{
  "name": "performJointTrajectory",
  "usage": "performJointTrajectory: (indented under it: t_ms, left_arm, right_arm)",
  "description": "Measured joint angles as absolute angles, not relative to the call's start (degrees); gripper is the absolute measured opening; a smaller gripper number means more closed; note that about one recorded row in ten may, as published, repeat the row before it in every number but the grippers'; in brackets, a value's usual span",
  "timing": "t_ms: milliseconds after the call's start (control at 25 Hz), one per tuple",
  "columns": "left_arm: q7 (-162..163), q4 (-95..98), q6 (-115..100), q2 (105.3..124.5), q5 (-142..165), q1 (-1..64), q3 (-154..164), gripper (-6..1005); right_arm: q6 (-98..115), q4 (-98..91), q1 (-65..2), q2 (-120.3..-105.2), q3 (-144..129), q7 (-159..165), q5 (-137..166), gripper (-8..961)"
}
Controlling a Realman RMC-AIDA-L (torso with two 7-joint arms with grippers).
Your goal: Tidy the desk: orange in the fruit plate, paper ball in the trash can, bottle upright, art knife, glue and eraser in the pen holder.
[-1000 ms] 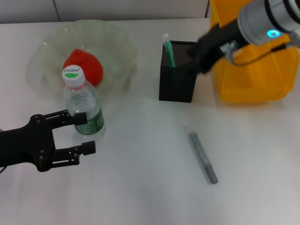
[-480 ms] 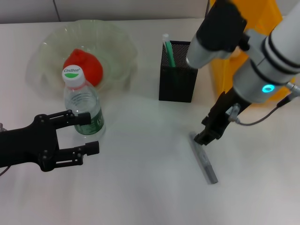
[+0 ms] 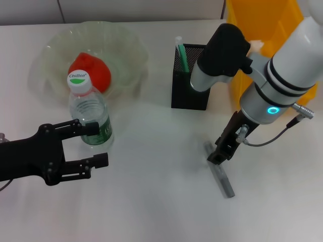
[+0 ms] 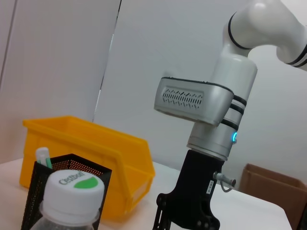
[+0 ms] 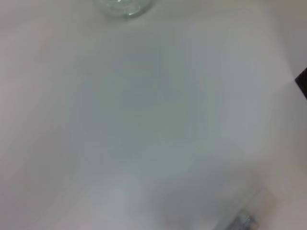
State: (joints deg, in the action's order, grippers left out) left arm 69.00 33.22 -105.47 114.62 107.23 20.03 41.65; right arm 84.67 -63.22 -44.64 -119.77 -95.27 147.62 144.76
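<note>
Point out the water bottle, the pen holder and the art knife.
water bottle (image 3: 91,118): head view, on its clear body just above the green label.
pen holder (image 3: 191,91): head view, on its black mesh front wall.
art knife (image 3: 224,182): head view, on the grey handle lying flat.

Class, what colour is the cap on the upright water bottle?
White with a green patch on the cap, clearest in the head view.

On the table (image 3: 151,201), the fruit plate (image 3: 126,45) sits at the far left with the orange (image 3: 93,73) in it. The bottle (image 3: 91,113) stands upright just before the plate. The pen holder (image 3: 191,85) stands right of the plate, the bin (image 3: 272,60) beyond it. The art knife (image 3: 222,179) lies before the pen holder.
</note>
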Motion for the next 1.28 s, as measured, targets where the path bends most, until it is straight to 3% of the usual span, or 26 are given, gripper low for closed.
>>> performJointTrajectory:
  t_ms: [800, 1000, 1280]
  left_arm:
    - [69.0, 33.2, -106.3, 114.69, 107.2, 19.1, 41.7, 789]
    - [69.0, 33.2, -106.5, 114.69, 107.2, 18.9, 41.7, 789]
    - [69.0, 33.2, -107.0, 114.69, 107.2, 18.9, 41.7, 789]
  right_arm:
    - [82.7, -61.3, -45.1, -119.80, -97.8, 148.2, 143.6, 351]
    - [82.7, -61.2, -45.1, -119.79, -99.2, 148.2, 143.0, 219]
    - [82.9, -61.3, -45.1, -119.79, -99.8, 148.4, 143.0, 216]
